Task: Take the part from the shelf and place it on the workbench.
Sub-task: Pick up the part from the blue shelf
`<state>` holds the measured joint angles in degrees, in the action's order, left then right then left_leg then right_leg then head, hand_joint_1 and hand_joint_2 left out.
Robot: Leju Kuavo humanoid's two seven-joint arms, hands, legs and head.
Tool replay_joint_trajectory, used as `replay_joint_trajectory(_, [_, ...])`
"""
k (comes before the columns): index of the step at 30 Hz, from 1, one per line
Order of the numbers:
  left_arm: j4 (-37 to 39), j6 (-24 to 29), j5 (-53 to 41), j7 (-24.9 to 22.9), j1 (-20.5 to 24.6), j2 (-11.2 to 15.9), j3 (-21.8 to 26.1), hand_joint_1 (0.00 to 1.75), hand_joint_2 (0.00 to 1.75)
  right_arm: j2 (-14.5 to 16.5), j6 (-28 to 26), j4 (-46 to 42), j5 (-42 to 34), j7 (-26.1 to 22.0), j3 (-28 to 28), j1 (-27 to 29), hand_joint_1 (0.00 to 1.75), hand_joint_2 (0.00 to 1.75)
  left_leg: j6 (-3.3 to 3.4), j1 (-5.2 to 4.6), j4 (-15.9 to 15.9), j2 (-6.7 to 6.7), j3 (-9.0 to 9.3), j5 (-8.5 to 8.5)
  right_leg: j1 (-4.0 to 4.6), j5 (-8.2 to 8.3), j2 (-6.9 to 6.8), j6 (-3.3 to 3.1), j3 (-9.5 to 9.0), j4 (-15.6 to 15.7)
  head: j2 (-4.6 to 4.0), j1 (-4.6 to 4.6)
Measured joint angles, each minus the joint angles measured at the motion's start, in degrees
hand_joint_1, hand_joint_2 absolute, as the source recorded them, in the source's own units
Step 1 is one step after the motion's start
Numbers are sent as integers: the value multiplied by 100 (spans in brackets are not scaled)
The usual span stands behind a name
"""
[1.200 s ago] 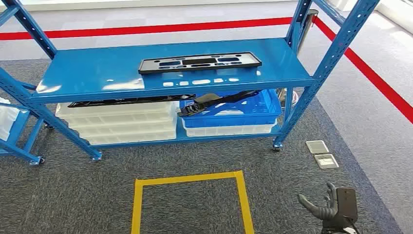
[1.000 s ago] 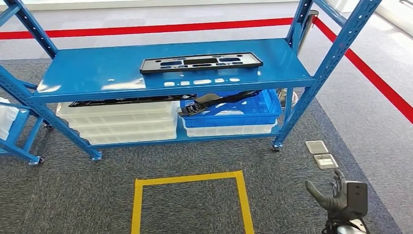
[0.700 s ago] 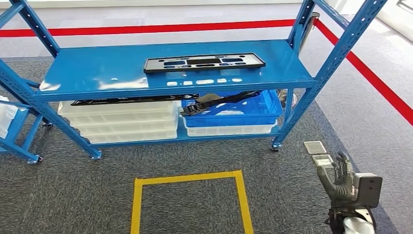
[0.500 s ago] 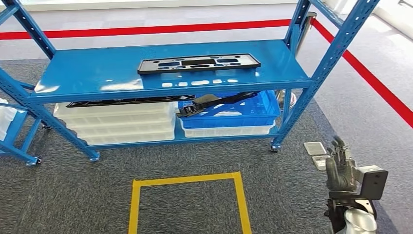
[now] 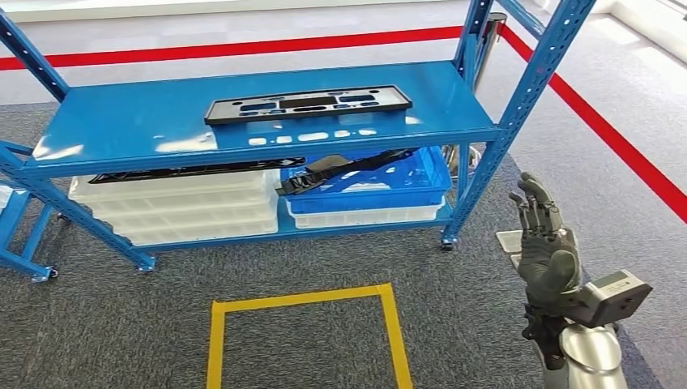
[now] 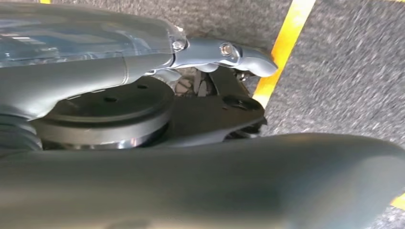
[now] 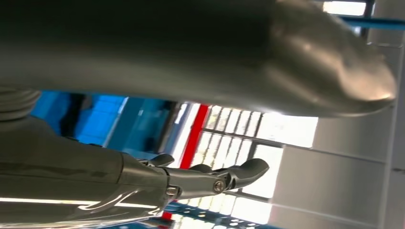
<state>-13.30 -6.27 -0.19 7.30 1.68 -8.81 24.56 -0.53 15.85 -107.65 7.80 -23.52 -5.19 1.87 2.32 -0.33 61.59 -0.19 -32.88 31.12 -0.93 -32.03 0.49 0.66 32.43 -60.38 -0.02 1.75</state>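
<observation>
Hovering upright over the carpet, w/ fingers apart and nothing in it, the right hand [image 5: 544, 243] sits just right of the blue shelf [image 5: 130, 130]. Black part [image 5: 308, 104] lies flat on the top tier, well apart from that hand. Left hand [image 6: 143, 67]: empty, over the carpet.

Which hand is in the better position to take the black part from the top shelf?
Probably the right. The right hand is raised, open and empty, beside the shelf's right post. The left hand hangs down over the floor. The part lies flat, untouched.
</observation>
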Motion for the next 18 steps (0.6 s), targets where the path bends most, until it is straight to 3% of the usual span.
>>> replay_joint_trajectory(3, [5, -73, 130, -59, 17, -27, 149, 0, 0, -128, -226, -254, 319, -87, 287, -54, 0, 0, 10, -13, -155, 2, 32, 7, -13, 8, 5, 68, 39, 1, 0, -1])
replay_joint_trajectory(5, [6, -125, 214, -92, 20, -47, 235, 0, 0, -202, -338, -375, 463, -125, 409, -109, 0, 0, 9, 19, -239, 26, 58, -21, -12, -118, -9, 114, 95, -141, 1, -3])
replay_joint_trajectory(8, [15, -167, 258, -128, 21, -85, 340, 0, 0, -296, -408, -458, 556, -147, 526, -163, 0, 0, 17, 30, -272, 59, 69, -42, -10, -604, -19, 156, 481, -1030, 0, -6])
replay_joint_trajectory(9, [21, -174, 270, -139, 20, -94, 369, 0, 0, -321, -418, -468, 571, -149, 556, -163, 0, 0, 17, 29, -271, 69, 70, -41, -11, -691, -20, 168, 602, -1310, 0, -7])
replay_joint_trajectory(10, [27, -181, 287, -150, 19, -101, 393, 0, 0, -343, -427, -475, 582, -151, 581, -161, 0, 0, 16, 28, -269, 77, 73, -41, -12, -674, -22, 178, 645, -1420, 1, -7])
replay_joint_trajectory(11, [32, -189, 301, -156, 21, -107, 413, 0, 0, -362, -436, -483, 588, -152, 604, -160, 0, 0, 15, 29, -267, 81, 79, -40, -16, -550, -26, 186, 584, -1311, 1, -7])
replay_joint_trajectory(14, [37, -204, 308, -167, 33, -128, 460, 0, 0, -411, -477, -535, 614, -161, 662, -172, 0, 0, -24, 18, -239, 81, 89, -18, -17, -44, -52, 169, 88, -271, 1, -7])
replay_joint_trajectory(16, [42, -209, 298, -177, 36, -133, 481, 0, 0, -430, -494, -561, 622, -169, 686, -175, 0, 0, -76, -1, -216, 80, 68, -12, -2, 21, -53, 109, -40, 50, 0, -4])
replay_joint_trajectory(18, [44, -212, 291, -185, 39, -133, 492, 0, 0, -444, -500, -574, 622, -177, 695, -167, 0, 0, -117, -1, -215, 79, 60, -13, 1, 30, -40, 42, -32, 70, 0, -3])
